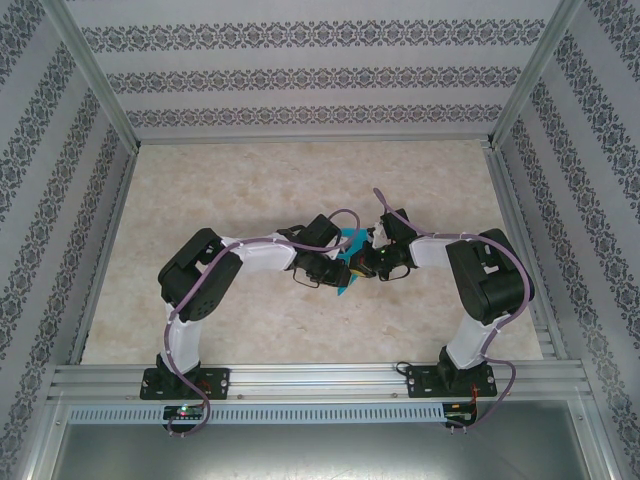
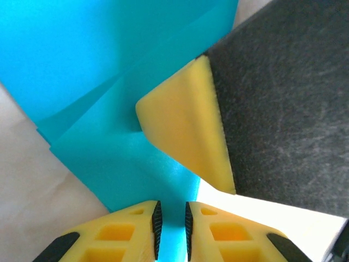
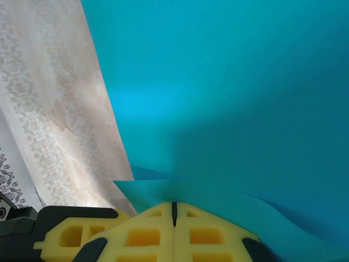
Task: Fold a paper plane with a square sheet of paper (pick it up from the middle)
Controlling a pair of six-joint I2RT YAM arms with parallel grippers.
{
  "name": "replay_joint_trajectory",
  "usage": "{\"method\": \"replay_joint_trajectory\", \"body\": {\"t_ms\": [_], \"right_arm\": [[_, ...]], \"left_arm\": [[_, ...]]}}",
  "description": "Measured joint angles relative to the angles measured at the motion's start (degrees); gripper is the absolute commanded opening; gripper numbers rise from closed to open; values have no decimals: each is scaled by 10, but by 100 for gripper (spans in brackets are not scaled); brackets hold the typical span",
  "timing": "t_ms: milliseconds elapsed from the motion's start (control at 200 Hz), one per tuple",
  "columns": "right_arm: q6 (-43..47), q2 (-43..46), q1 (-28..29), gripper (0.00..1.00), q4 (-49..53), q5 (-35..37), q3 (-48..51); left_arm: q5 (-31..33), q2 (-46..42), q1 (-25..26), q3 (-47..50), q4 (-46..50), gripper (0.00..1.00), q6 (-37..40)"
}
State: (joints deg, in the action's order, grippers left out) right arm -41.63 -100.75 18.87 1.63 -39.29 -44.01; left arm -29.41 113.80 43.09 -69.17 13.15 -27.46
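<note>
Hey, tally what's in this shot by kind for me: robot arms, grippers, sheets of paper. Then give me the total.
Robot arms: 2 (left arm, right arm)
Grippers: 2 (left gripper, right gripper), the right one pinching the paper
Turquoise paper sheet: 1
Total: 5
</note>
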Motion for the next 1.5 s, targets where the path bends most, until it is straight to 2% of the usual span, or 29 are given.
{"method": "replay_joint_trajectory", "body": {"t_ms": [395,899,1499], "right_arm": [[0,0,-11,0,5,-12,2],[5,45,-57,4,37,-13,3],[40,22,-60,3,56,8,6]], "left_arm": [[61,-3,22,-7,17,23,39],[64,-6,23,4,3,24,48],[63,-6,23,4,3,24,56]]}}
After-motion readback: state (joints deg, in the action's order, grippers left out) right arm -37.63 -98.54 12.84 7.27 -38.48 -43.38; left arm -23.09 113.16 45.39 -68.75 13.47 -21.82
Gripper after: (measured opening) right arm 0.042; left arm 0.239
